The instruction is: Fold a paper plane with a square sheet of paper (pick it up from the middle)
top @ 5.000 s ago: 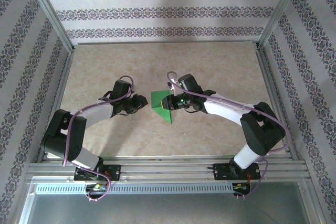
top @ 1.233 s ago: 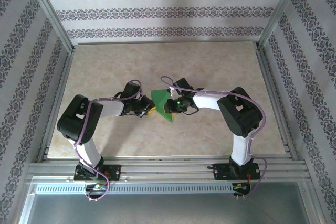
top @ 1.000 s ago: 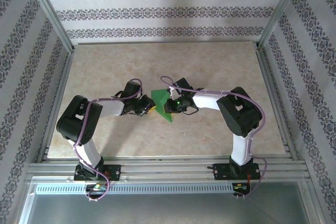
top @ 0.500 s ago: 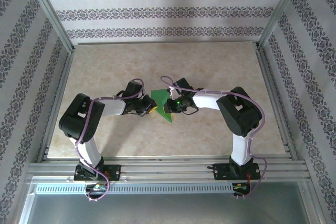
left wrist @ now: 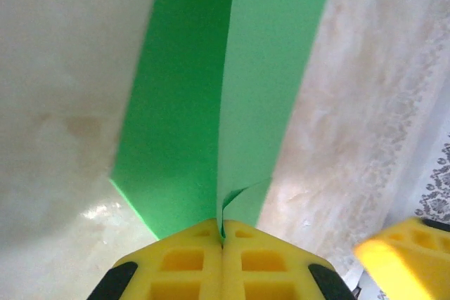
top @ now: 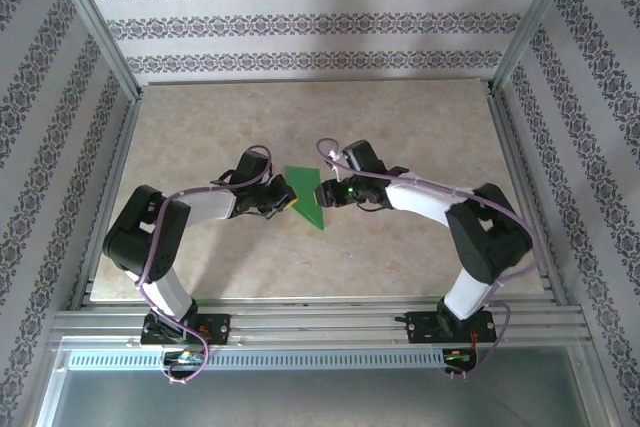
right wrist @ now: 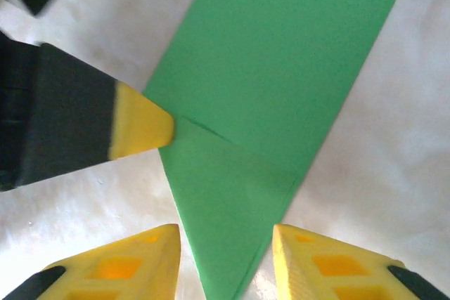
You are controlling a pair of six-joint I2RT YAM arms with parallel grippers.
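My left gripper (top: 284,203) is clamping the left edge of the paper (top: 305,197). In the left wrist view its yellow fingers (left wrist: 190,261) are pressing together, with the green edge curling up into the seam between them. The paper, folded to a pointed shape with one crease running along it, is lying at the middle of the table (top: 200,127). My right gripper (top: 326,192) is hovering at the paper's right side, jaws apart, with the narrow tip lying between them; contact there I cannot tell
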